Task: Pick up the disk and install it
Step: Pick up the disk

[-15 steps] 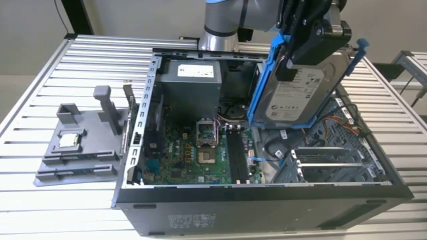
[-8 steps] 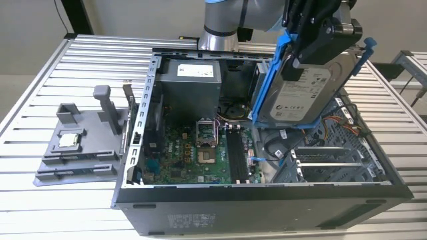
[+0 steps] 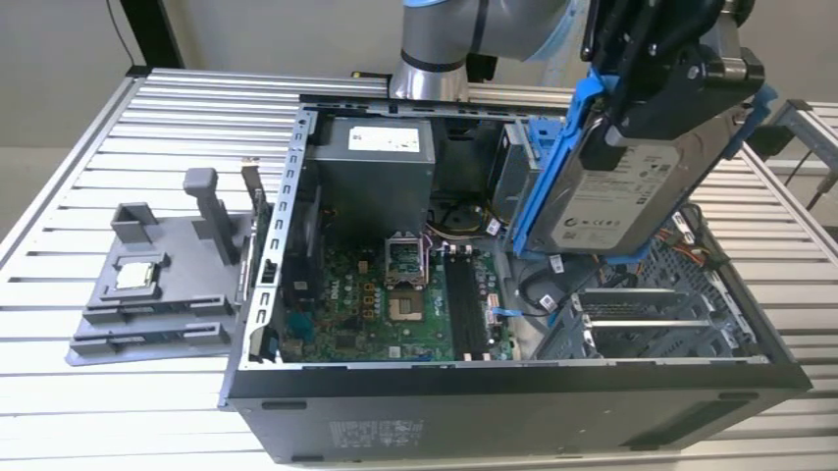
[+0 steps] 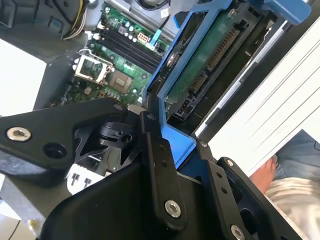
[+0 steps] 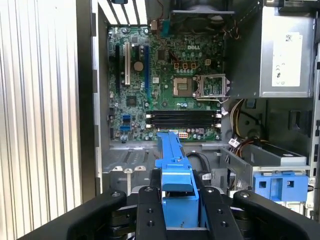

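Hand (image 3: 642, 113) is recorded as clamped on the disk (image 3: 626, 201). In both wrist views the two black fingers (image 5: 150, 212) are pressed against opposite sides of the blue bracket (image 5: 175, 165), and no gap can be made out.

Position: in the exterior view the disk is held in the air, steeply tilted, with its white label turned outward. It hangs above the open computer case (image 3: 524, 397), toward the exterior view's right, over the metal drive cage (image 3: 654, 319). It touches nothing below. The motherboard (image 3: 392, 304) lies uncovered beside the cage, and the case rests on the slatted bench (image 3: 78, 412).

Step judged to be in hand: the disk is being carried over the case toward its bay. It has been picked up but not seated.

Notes on doing this step well:
- The clamp acts on the plastic bracket rather than the metal body, so the motion is best kept slow. A jolt could let the drive slip in its frame.
- The tilt should be matched to the bay rails before any contact is made.
- Loose cables (image 3: 540, 294) lie near the cage and are to be kept clear of the bracket's lower edge.
- The motherboard is not to be touched.
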Motion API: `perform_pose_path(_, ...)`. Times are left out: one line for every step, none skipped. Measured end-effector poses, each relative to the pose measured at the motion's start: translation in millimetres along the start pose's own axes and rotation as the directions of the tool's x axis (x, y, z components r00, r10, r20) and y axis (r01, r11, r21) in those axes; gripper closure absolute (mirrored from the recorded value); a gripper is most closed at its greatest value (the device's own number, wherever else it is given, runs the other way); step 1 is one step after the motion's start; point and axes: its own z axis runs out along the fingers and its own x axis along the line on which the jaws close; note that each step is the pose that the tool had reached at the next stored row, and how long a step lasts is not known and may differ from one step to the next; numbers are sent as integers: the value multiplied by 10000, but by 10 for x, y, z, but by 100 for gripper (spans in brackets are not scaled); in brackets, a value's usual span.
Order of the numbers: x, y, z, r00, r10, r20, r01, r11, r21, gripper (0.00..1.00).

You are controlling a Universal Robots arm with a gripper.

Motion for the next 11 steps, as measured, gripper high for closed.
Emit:
perform_pose_path(16,-32,-1,10000,-1,-1,1,10000,-5,100)
perform_pose_path(34,-63,-2,10000,-1,0,1,10000,-11,100)
perform_pose_path(54,-87,-3,10000,1,-1,-1,10000,-17,100)
perform_pose_path(76,-110,-4,10000,1,-2,-1,10000,-22,100)
perform_pose_path(99,-132,-5,10000,1,-1,-1,10000,-28,100)
perform_pose_path(120,-152,-5,10000,0,-1,0,10000,-30,100)
perform_pose_path(142,-174,-6,10000,0,-1,0,10000,-32,100)
perform_pose_path(166,-198,-7,10000,0,-1,0,10000,-34,100)
perform_pose_path(189,-220,-7,10000,1,-1,-1,10000,-35,100)
perform_pose_path(212,-244,-8,10000,1,-2,-1,10000,-36,100)
perform_pose_path(234,-268,-7,10000,1,-3,-1,10000,-36,100)
